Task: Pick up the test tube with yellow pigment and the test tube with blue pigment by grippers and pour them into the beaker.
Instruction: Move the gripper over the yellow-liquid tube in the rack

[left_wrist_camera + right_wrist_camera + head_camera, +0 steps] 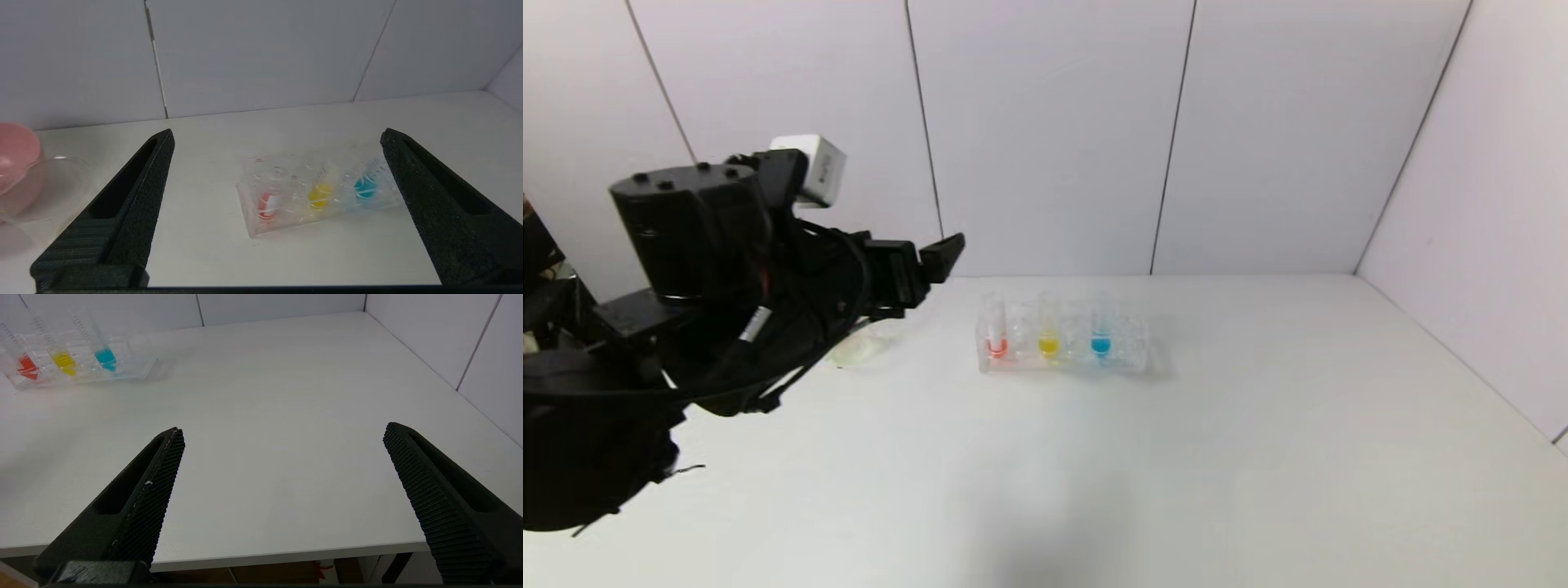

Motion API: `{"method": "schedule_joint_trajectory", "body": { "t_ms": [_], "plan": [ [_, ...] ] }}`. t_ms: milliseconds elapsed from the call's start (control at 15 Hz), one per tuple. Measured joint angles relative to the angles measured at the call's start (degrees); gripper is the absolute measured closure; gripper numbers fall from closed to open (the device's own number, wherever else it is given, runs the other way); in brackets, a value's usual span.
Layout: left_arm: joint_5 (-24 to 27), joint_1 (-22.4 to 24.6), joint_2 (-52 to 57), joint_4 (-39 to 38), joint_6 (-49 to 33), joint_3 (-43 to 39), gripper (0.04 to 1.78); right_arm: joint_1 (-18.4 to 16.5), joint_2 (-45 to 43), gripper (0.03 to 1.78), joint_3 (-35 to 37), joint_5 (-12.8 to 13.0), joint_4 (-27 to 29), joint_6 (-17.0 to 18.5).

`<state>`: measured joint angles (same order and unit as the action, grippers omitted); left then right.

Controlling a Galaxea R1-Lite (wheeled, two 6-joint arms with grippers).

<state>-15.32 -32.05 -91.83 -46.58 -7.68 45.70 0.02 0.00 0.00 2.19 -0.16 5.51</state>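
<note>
- Standing upright in the clear rack (pixel 1063 347) for easy grasping: yellow tube (pixel 1049 336) mid-rack, blue tube (pixel 1101 335) beside it.
- Left gripper (pixel 931 265) hovers wide open, empty, left of the rack, above the beaker (pixel 45 185).
- Right gripper (pixel 282 482) waits at the worktop (pixel 1176 457) edge, spread wide, empty.

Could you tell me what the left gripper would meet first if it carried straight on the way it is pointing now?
Probably the clear rack: the open left gripper frames it, with the red tube nearest its centre line. Depth is unclear.
</note>
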Motion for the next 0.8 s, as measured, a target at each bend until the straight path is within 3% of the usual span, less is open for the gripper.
{"method": "schedule_joint_trajectory", "body": {
  "t_ms": [200,333,800],
  "plan": [
    [-8.8,-7.6,-4.9,-3.6,-3.6,0.3,0.06,0.0,0.0,0.04,0.0,0.0,0.0,0.0],
    [-13.6,-10.3,-8.4,-7.0,-4.3,0.2,0.06,0.0,0.0,0.04,0.0,0.0,0.0,0.0],
    [-18.8,-14.6,-22.3,-19.9,-4.1,0.5,0.06,0.0,0.0,0.04,0.0,0.0,0.0,0.0]
  ]
}}
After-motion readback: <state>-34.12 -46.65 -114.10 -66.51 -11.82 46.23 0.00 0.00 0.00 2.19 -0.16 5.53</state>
